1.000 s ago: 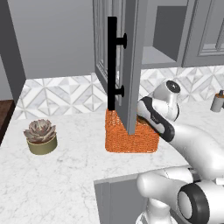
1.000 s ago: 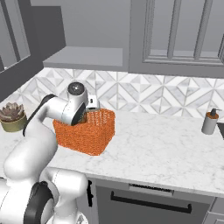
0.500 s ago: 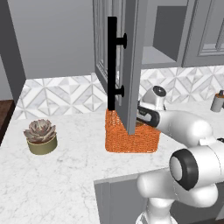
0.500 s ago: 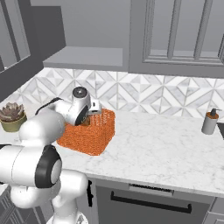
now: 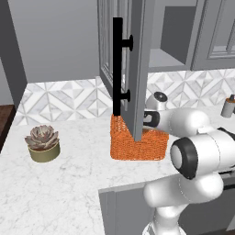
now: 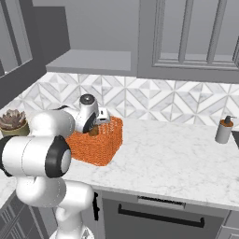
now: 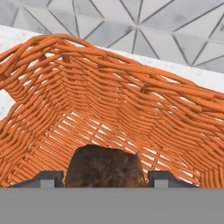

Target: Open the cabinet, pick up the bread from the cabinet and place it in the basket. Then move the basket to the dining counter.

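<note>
The orange wicker basket (image 5: 137, 148) (image 6: 100, 142) stands on the marble worktop below the cabinet, whose glass-pane door (image 5: 137, 69) with the black bar handle (image 5: 118, 64) is swung open. My gripper (image 7: 105, 178) (image 6: 94, 129) reaches down inside the basket (image 7: 109, 100). The brown bread (image 7: 105, 168) (image 6: 94, 131) sits between its two fingertips, just above the woven bottom. The jaws are shut on the bread. In the left base view the door's edge hides the hand. The dining counter is out of view.
A succulent pot (image 5: 43, 143) (image 6: 12, 122) stands on the worktop left of the basket. A brown-capped grey bottle (image 5: 228, 106) (image 6: 224, 130) is far to the right. The open door hangs over the basket's front left. The bare cabinet shelf (image 5: 165, 59) is above.
The arm has folded forward and down, and the hand has sunk into the basket with the bread. Basket, door and pot have not moved.
</note>
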Tool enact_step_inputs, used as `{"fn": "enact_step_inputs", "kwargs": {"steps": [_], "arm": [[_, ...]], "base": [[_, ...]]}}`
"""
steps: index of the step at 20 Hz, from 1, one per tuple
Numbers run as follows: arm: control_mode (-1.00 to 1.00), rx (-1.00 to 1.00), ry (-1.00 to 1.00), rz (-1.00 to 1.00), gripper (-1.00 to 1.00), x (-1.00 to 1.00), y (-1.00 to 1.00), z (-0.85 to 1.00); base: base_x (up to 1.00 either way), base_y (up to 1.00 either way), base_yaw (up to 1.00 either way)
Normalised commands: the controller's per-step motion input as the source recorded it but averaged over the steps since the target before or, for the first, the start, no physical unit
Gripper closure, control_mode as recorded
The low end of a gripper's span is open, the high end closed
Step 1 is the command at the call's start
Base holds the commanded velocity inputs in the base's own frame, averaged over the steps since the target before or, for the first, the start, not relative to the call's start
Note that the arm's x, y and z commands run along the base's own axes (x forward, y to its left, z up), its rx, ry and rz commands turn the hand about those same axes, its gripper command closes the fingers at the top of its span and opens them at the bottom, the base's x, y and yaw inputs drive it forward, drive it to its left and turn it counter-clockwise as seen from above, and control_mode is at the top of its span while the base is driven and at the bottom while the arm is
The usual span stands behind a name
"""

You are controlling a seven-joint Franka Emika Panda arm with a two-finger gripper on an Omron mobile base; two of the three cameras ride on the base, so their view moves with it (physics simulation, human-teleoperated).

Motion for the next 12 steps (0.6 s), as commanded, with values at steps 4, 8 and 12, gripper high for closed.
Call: {"fn": "enact_step_inputs", "kwargs": {"steps": [4, 8, 12], "arm": [[-1.0, 0.02, 0.09, 0.0, 1.0, 0.02, 0.0, -0.16], [-1.0, 0.0, 0.03, 0.0, 1.0, 0.0, 0.0, -0.14], [-1.0, 0.0, 0.0, 0.0, -1.0, 0.0, 0.0, -0.05]], "base": [[0.0, 0.0, 0.0], [0.0, 0.0, 0.0], [0.0, 0.0, 0.0]]}}
